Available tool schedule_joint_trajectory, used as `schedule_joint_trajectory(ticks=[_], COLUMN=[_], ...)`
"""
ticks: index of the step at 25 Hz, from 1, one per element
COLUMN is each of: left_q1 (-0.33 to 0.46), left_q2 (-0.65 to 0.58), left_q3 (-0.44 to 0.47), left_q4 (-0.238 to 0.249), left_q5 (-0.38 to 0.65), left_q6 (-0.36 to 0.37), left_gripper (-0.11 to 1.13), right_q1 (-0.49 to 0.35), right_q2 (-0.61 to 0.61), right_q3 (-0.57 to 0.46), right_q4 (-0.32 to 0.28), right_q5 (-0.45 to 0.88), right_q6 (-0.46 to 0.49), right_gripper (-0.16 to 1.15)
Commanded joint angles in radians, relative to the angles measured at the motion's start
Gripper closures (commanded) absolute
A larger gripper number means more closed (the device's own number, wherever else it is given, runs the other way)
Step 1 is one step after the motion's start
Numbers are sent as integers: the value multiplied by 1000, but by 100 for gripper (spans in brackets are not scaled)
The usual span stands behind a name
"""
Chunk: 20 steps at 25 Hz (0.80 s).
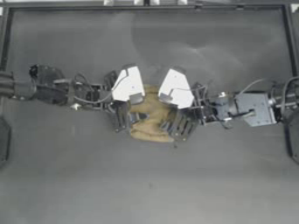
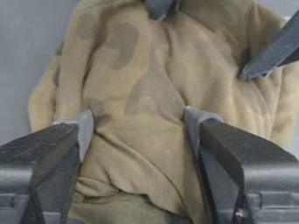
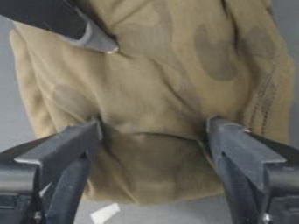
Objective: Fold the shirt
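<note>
Robot lab: bare dark framed table [image 1: 175, 183], two fixed arms.

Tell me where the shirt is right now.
In the top view the shirt lies bunched at the table's middle, directly under both arms: the open left gripper at its left edge, the open right gripper at its right.

**Legible Markings**

No text, label, brand, number or sign can be read in any view. The shirt [image 1: 151, 120] carries only darker blotches, with no print or tag lettering visible.
</note>
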<state>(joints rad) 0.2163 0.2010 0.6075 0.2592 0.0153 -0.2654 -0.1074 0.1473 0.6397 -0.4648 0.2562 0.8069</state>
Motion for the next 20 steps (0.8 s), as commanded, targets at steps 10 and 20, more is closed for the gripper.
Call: schedule_joint_trajectory(ticks=[10, 20], left_q1=[-109, -178], left_q2=[-14, -26], left_q3=[-8, -55], left_q4=[-48, -63], left_q5=[44, 169], left_q6=[-15, -14], left_gripper=[8, 8], right_q1=[87, 132], right_q2=[-72, -103], right_q3=[32, 25], right_q4=[44, 49], right_q5=[14, 14], right_q6=[2, 2], right_gripper=[-3, -3])
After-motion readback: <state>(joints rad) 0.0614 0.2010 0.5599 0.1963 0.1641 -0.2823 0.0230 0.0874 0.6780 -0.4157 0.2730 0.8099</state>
